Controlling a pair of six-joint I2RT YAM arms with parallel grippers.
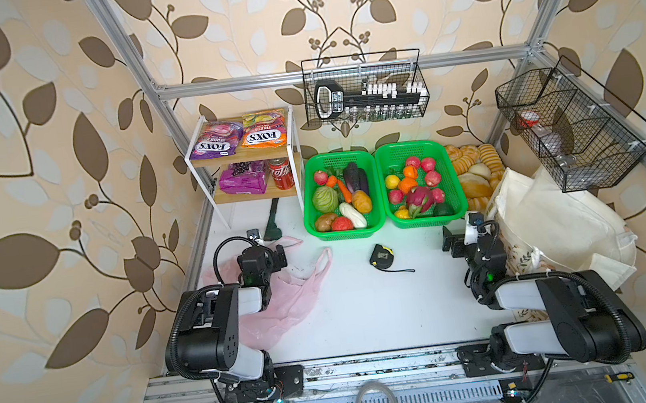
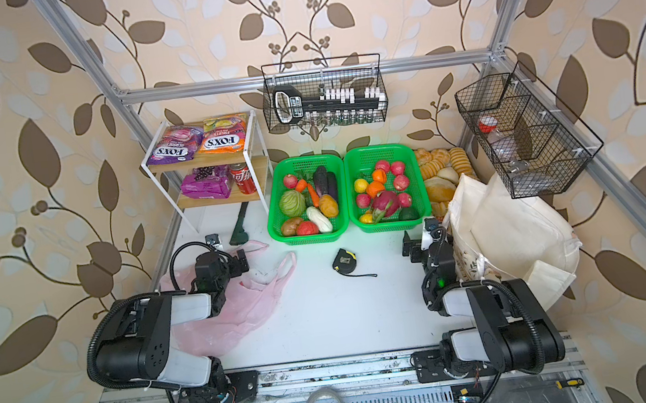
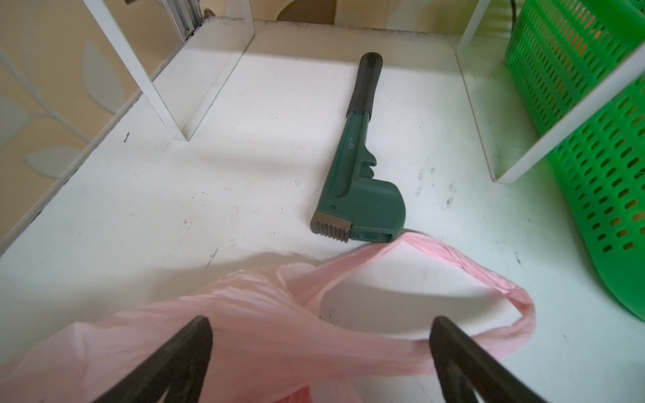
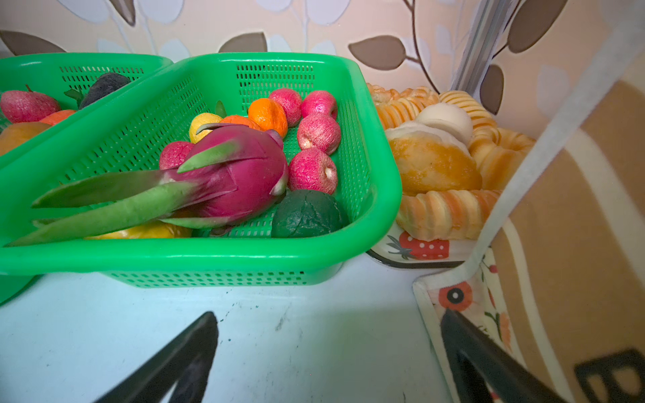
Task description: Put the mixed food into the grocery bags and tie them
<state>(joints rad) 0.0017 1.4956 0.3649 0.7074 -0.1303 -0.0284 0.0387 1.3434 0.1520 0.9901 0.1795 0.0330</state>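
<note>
While both arms sit low over the white table (image 1: 368, 314), I record these findings.

Left gripper (image 3: 321, 328): my jaws are spread wide and grip nothing. In the left wrist view its two black fingers (image 3: 195, 345) straddle the pink plastic bag (image 3: 244, 314) next to one loop handle (image 3: 488, 279). I cannot tell whether they touch the film. The bag lies crumpled and flat on the table, partly under my left arm in both top views. A green pipe wrench (image 3: 359, 195) lies just beyond that handle.

Right gripper (image 4: 330, 319): my jaws are spread wide and empty over bare table. One finger (image 4: 464, 335) is just beside the floral-edged corner of the cream canvas tote (image 1: 558, 219), which slumps at the table's right edge.

Food, as located:
- The dragon fruit (image 4: 241, 178), a lemon (image 1: 392, 180) and an orange (image 1: 408, 185) are in the right-hand green basket (image 4: 209, 251).
- The orange FOX'S pouch (image 1: 266, 134) lies on the upper level of the small shelf (image 1: 298, 159).
- The purple grape packet (image 1: 243, 181) and red soda can (image 1: 282, 173) are on the lower level.

The left-hand green basket (image 1: 334, 155) holds vegetables. Bread loaves (image 1: 473, 175) are piled between the fruit basket and the tote. A tape measure (image 1: 381, 254) lies mid-table.
</note>
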